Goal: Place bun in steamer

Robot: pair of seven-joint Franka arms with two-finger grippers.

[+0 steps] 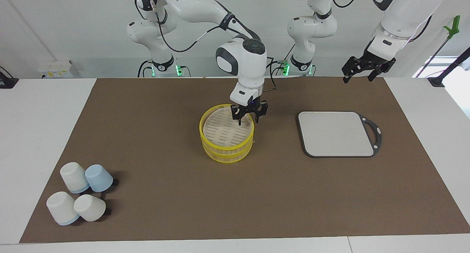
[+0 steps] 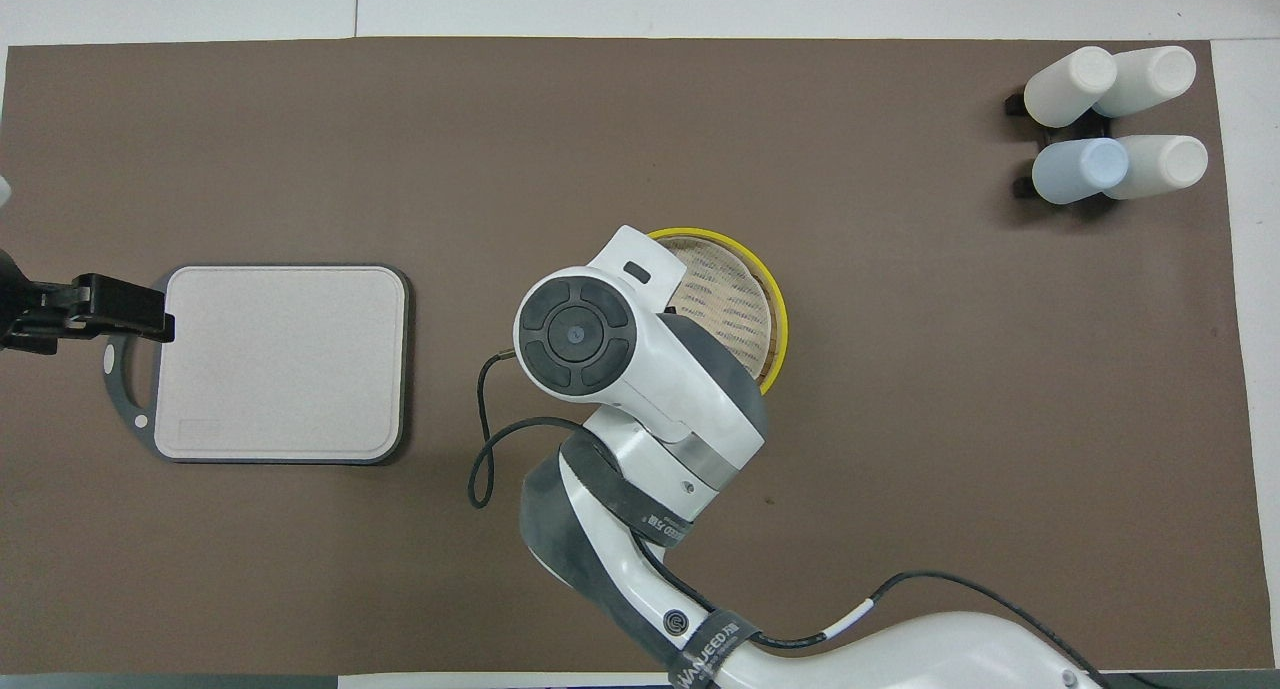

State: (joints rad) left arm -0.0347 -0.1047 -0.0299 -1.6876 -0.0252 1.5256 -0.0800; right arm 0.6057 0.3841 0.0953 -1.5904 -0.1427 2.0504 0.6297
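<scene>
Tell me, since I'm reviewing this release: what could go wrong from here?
The open right gripper hangs over the steamer's rim, not its middle, so a released bun might land on the rim or outside. I cannot make out the bun; it could be stuck to a finger. The left gripper waits, open, well clear.

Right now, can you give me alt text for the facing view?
The right gripper, open, hangs over the yellow-rimmed steamer mid-table; no bun is visible. The left gripper waits open, raised above the grey cutting board. Four upturned cups cluster at the mat's front left.
</scene>
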